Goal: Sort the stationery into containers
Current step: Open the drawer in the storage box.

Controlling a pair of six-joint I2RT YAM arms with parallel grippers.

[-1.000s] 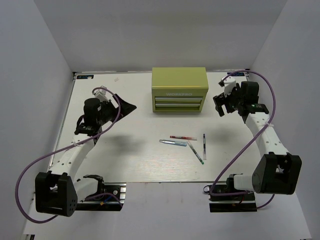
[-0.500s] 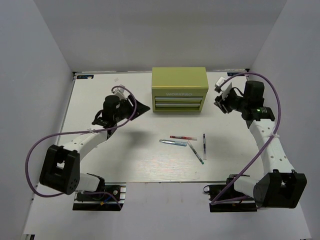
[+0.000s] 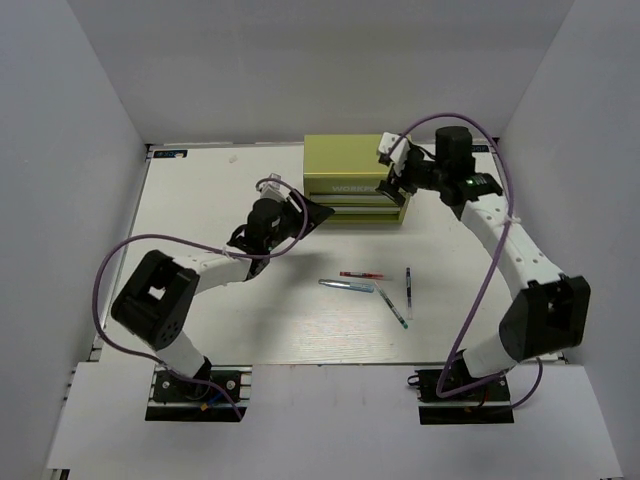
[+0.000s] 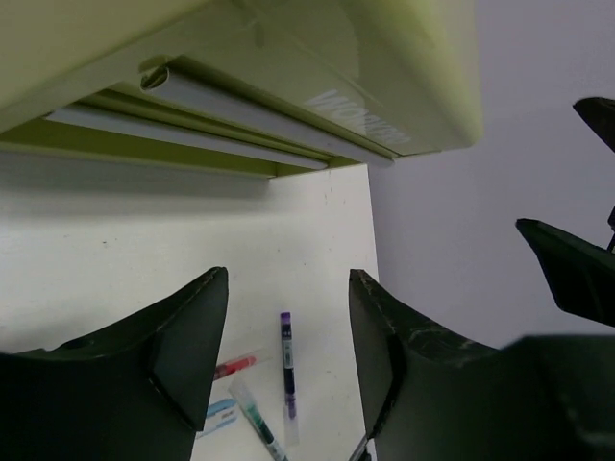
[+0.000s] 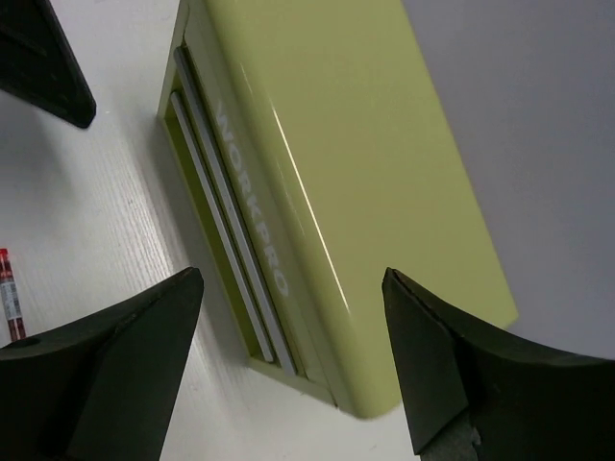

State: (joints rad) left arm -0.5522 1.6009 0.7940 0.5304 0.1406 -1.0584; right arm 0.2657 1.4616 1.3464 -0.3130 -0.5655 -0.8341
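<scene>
Open tabletop (image 3: 340, 250) between chest (image 3: 358, 160) and pens (image 3: 347, 285)

1. A robot lab test cell: plain grey walls (image 3: 330, 70) box in a white worktop (image 3: 200, 320) at 9, 12 and 3 o'clock.
2. Two arms (image 3: 520, 255), bolted to metal base plates (image 3: 197, 385) at 6 o'clock, trail purple cables (image 3: 440, 116).

Left gripper (image 3: 318, 212) partly open; right gripper (image 3: 392, 186) open; arms outstretched.

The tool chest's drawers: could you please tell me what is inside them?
Both drawers are shut, so their insides are hidden. The red pen, light blue pen, green pen and dark blue pen all lie on the table in front of the tool chest.
</scene>
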